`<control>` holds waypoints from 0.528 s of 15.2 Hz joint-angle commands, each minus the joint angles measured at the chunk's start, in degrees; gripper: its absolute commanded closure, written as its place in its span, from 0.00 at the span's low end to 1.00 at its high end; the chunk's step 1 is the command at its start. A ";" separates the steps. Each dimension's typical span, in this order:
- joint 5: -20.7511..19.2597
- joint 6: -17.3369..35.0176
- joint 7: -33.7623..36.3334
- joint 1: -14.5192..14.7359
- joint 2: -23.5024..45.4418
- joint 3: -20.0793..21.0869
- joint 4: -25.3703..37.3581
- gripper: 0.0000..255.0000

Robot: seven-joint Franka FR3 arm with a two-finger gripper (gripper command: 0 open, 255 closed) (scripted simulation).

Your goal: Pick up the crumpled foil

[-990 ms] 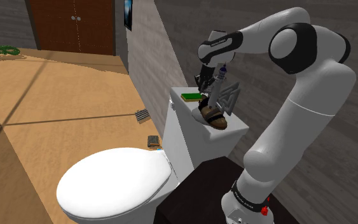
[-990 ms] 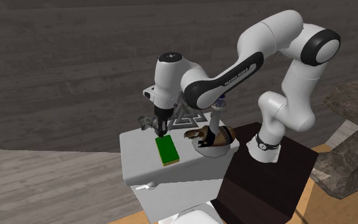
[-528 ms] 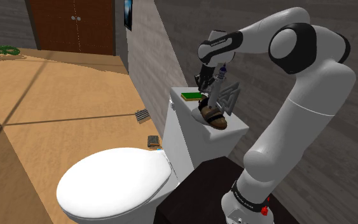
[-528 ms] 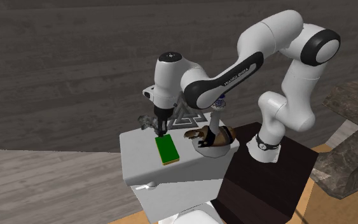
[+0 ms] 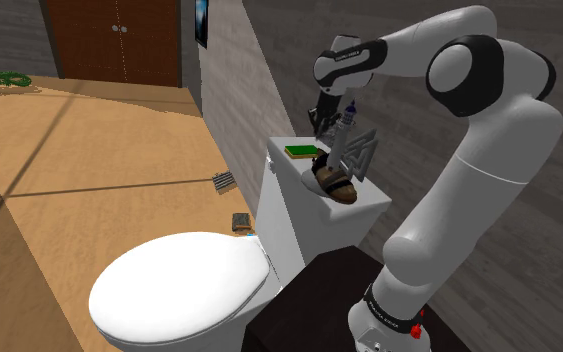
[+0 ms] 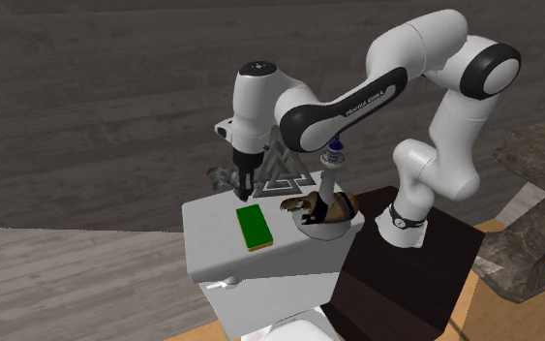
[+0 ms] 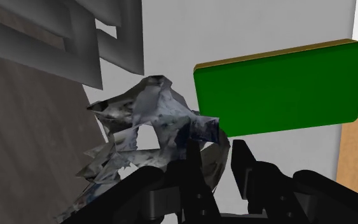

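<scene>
Over the rear of the white tank lid (image 6: 212, 237), the gripper (image 7: 214, 159) is clenched on a fold of the crumpled foil (image 7: 147, 118), just beside the green pad (image 7: 279, 86). Grasp judged made. Clearance from the lid cannot be confirmed, so the lift is judged outstanding.

my black two-finger gripper (image 7: 214, 156): black all over
crumpled silver-grey foil wad (image 7: 147, 124): silver-grey, mottled with dark blue-black smudges
flat rectangular block (image 7: 279, 89): bright green face, tan edge
boxy toilet tank (image 6: 212, 247): plain white
triangular open-work stand (image 6: 285, 176): grey bars, nested-triangle pattern
</scene>
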 commanded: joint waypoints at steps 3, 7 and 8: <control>-0.10 -2.93 -0.05 0.06 -0.69 0.07 2.27 1.00; -0.10 -5.96 -0.20 0.11 -1.02 0.12 4.98 1.00; -0.10 -6.08 -0.20 0.11 -1.04 0.13 5.08 1.00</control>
